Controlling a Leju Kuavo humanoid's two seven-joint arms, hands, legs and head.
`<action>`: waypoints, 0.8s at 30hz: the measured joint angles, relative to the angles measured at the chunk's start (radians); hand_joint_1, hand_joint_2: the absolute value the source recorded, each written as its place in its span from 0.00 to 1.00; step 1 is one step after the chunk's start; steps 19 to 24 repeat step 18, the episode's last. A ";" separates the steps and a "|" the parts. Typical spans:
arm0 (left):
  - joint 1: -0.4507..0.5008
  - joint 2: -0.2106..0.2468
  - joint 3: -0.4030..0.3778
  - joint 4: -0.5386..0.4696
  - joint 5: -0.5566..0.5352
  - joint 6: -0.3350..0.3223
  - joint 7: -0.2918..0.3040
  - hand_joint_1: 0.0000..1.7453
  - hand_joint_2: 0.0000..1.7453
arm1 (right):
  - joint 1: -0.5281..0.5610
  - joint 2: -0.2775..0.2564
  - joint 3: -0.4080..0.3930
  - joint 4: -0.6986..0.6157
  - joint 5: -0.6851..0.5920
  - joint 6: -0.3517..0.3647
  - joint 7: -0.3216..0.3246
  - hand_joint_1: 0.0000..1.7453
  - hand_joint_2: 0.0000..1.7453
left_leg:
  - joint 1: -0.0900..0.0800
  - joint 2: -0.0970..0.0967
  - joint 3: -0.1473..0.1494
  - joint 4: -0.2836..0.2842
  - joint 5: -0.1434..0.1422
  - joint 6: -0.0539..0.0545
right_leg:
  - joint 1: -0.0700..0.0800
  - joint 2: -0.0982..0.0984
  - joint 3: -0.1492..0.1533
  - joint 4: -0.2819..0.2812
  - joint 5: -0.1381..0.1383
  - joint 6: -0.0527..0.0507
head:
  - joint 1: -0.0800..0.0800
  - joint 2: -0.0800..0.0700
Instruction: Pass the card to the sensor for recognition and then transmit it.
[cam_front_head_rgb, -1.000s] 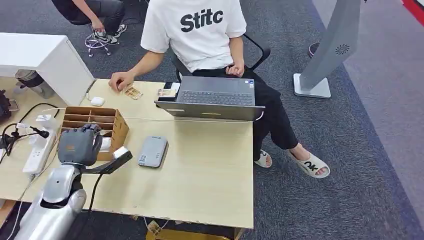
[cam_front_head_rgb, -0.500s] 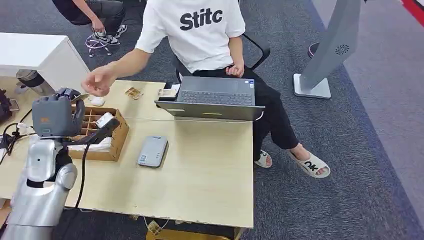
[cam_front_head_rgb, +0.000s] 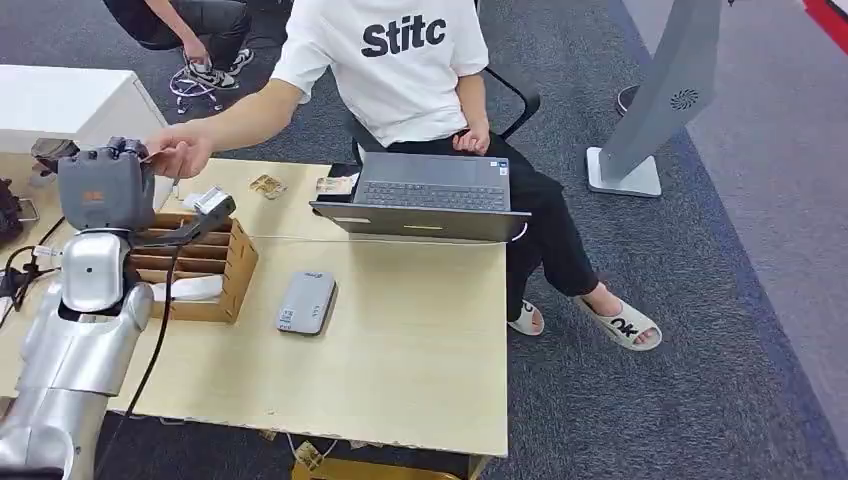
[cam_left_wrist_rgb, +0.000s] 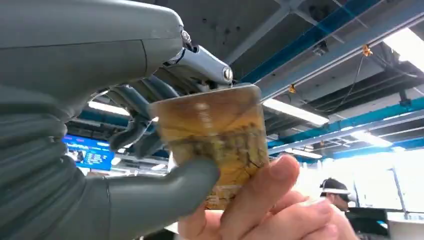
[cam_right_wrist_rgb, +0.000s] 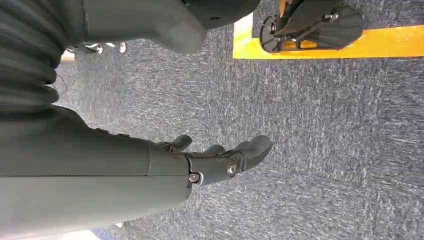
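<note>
- The card, yellowish-brown and printed, is pinched between the left hand's thumb and darker fingers, raised above the table's far-left part.
- A person's hand meets it there, at about 1 o'clock from the robot's hand; in the left wrist view that person's fingers touch the card's edge.
- The wooden divided box sits just below the raised hand, at its 5 o'clock.
- The grey sensor lies flat on the table at 3 o'clock from the box.
- A laptop stands open at 1 o'clock from the sensor.
- The right hand hangs over grey carpet, fingers loosely apart, holding nothing.
</note>
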 joint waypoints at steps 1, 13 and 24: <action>-0.002 -0.005 -0.005 0.000 0.005 0.003 0.000 0.00 1.00 | 0.000 0.000 0.000 0.000 0.000 0.000 0.003 0.00 1.00 | 0.000 0.000 0.000 0.000 0.000 0.000 | 0.000 0.000 0.000 0.000 0.000 0.000 | 0.000 0.000; 0.105 -0.034 -0.011 -0.114 0.166 0.096 -0.091 0.00 1.00 | 0.001 -0.001 -0.016 0.000 -0.015 0.002 0.009 0.00 1.00 | 0.000 0.001 -0.001 0.000 0.000 0.000 | 0.000 0.001 0.000 0.000 0.000 0.000 | 0.000 0.000; 0.333 -0.041 0.019 -0.324 0.288 0.213 -0.192 0.00 1.00 | 0.006 -0.001 -0.035 0.000 -0.039 -0.002 0.005 0.00 1.00 | 0.000 0.005 -0.001 0.000 -0.002 0.001 | 0.000 0.005 -0.001 0.000 -0.001 0.001 | 0.000 0.000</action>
